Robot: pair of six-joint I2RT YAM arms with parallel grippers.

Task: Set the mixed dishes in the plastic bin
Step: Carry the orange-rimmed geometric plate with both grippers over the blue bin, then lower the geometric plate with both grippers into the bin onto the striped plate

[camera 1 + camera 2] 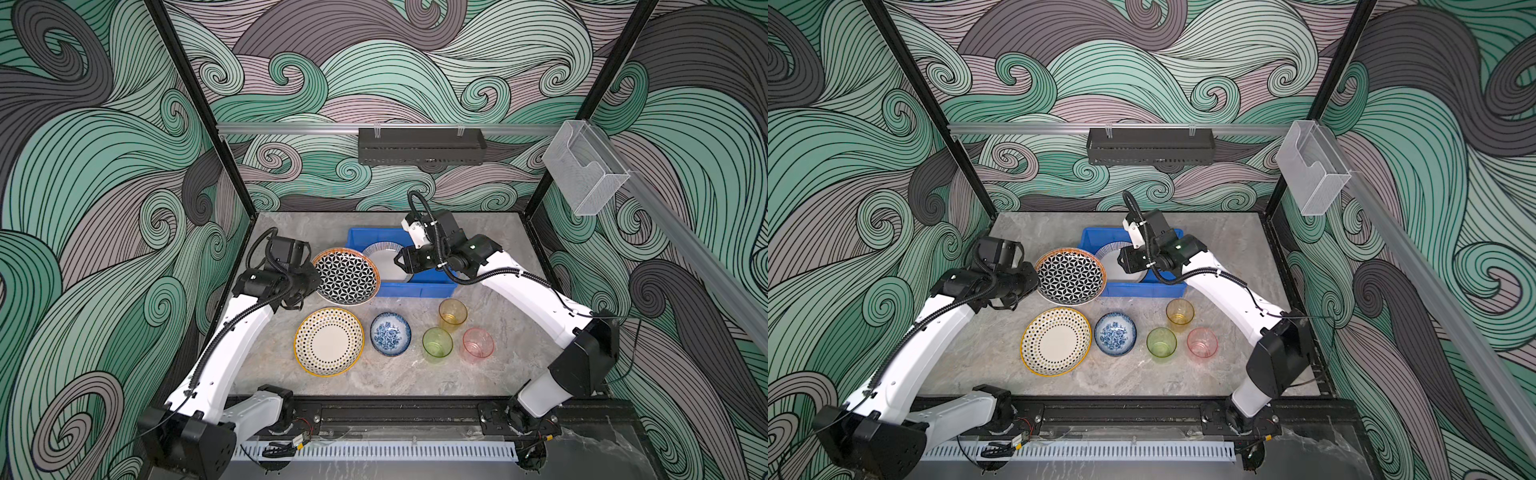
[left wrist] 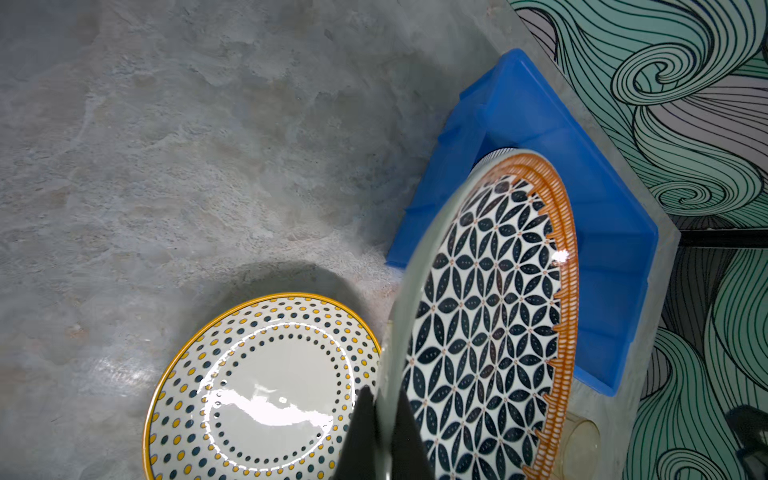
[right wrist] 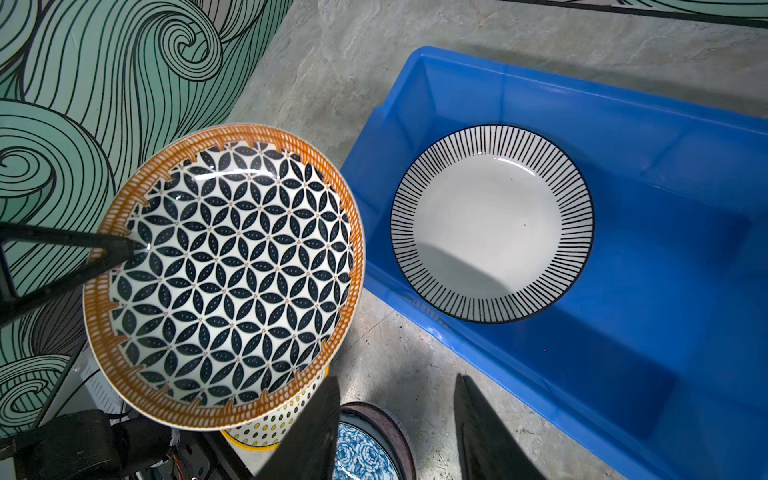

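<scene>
The round black-and-white star plate (image 1: 347, 276), edged with an orange rim, is held clear of the grey marbled desk (image 1: 415, 374) by the left fingers (image 2: 361, 432). These are clenched on its near rim, one finger on the patterned face and one behind it. The plate is carried tilted, and in both top views its far edge overlaps the left end of the bright blue rectangular plastic bin (image 1: 419, 289). From the left fingers the bin lies to the right and slightly farther back, with its long axis running left to right across the desk. Inside it, toward that left end, the round white striped-rim plate (image 3: 492, 224) is seen lying flat. The held plate is therefore judged to be bound either for the top of that plate or for the bare bin floor further right. The left arm is the nearer one, as the plate is in its grasp.

The right fingers (image 3: 316, 432) are spread apart above the bin, with nothing between them and nothing touched.

Outside the bin, the following stand on the desk:
- the round dotted-rim plate (image 1: 328, 341) with a yellow edge
- the small blue-floral bowl (image 1: 390, 333)
- the translucent orange cup (image 1: 453, 315)
- the green cup (image 1: 437, 344)
- the pink cup (image 1: 478, 344)
</scene>
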